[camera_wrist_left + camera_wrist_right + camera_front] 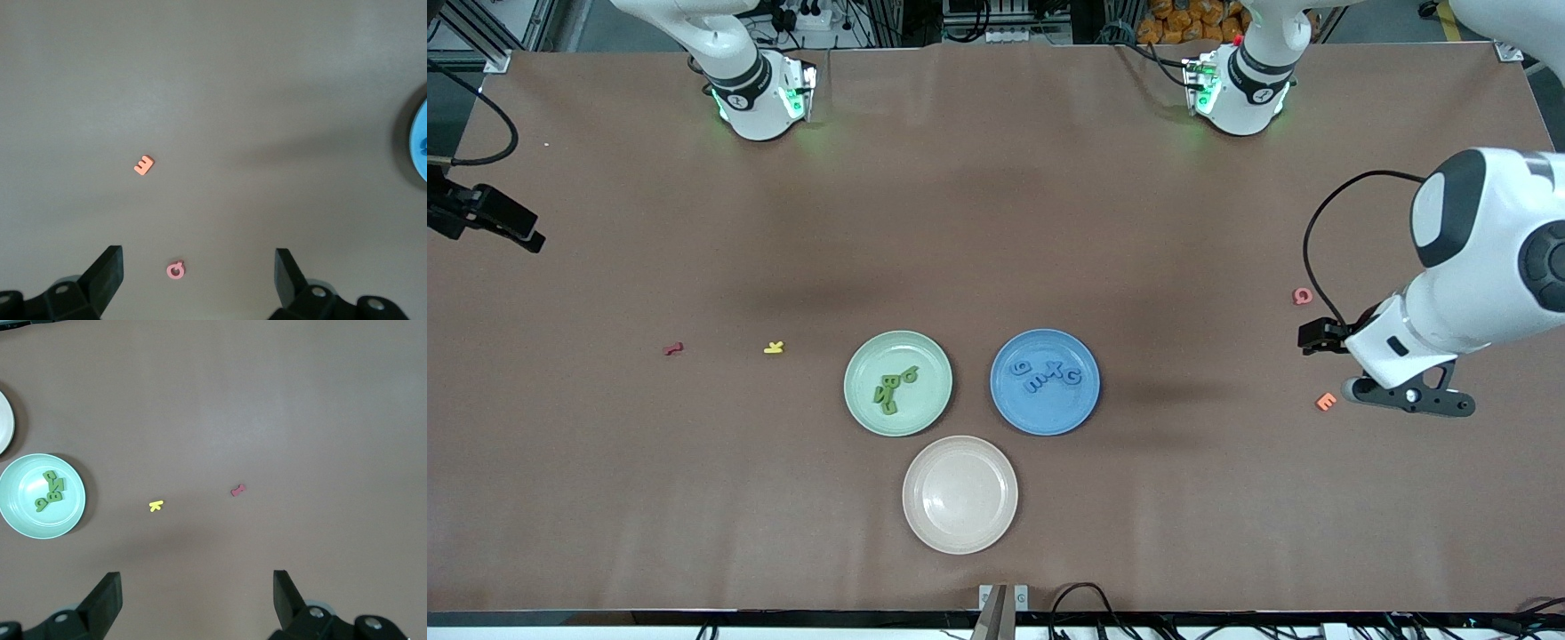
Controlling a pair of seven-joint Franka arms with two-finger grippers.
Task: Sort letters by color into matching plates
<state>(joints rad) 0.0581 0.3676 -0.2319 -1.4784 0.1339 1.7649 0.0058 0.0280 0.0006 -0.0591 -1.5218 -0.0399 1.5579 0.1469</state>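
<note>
The pale green plate [929, 413] holds several dark green letters [893, 388]. Beside it, toward the left arm's end, the blue plate [1014, 413] holds several blue letters [1045, 376]. My left gripper [1414, 400] is open and empty, up over the table's left-arm end near the orange and pink letters; its open fingers [107, 277] frame the pink letter. My right gripper [503, 222] is open and empty over the right-arm end. The right wrist view shows the green plate [13, 520] with its green letters [51, 491], and the left wrist view shows the blue plate's edge [420, 143].
A beige plate [996, 524] lies empty, nearer the camera than the other two. A red letter [673, 349] and a yellow K [774, 348] lie toward the right arm's end. A pink letter [1303, 296] and an orange E [1326, 402] lie under the left arm.
</note>
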